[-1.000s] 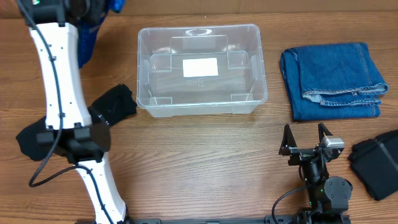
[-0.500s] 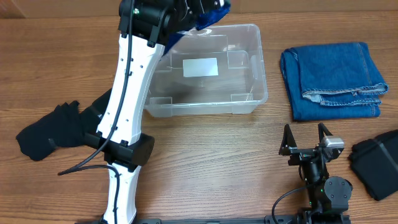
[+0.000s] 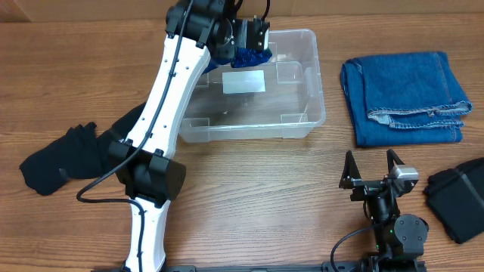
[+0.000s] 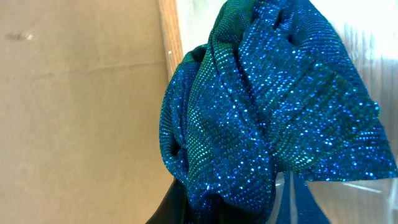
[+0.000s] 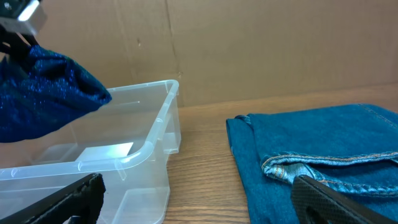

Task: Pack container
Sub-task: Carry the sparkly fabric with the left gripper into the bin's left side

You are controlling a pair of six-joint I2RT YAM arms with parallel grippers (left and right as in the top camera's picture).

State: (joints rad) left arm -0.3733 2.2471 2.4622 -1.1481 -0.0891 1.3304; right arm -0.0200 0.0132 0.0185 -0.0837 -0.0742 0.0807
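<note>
- Wood-grain table (image 3: 249, 189); plain brown cardboard wall (image 5: 280, 43) behind it in the right wrist view.
- Container (image 3: 318, 83): clear bin at upper centre of the table, upright, white label (image 3: 243, 81) on its base.
- Left gripper (image 3: 251, 44): reached over the container's far edge, near its middle, pinching a bunch of sparkly blue cloth (image 3: 246, 57).
- The cloth hangs above the bin's interior. Whether it touches the base, cannot tell.
- Left wrist view: blue cloth (image 4: 267, 112) fills most of the picture, bunched up from the dark finger at the bottom edge.
- Right wrist view: the same cloth (image 5: 43, 93) shows above the bin's rim (image 5: 155, 137).
- Right gripper (image 3: 370, 156): low on the table at lower right, fingers spread wide, holding nothing, well apart from the container.
- Folded denim (image 3: 404, 94): flat on the table, just right of the container, not touching it.
- Black garment (image 3: 68, 159): crumpled at left, partly under the left arm.
- Second black piece (image 3: 457, 196): at the far right edge.
</note>
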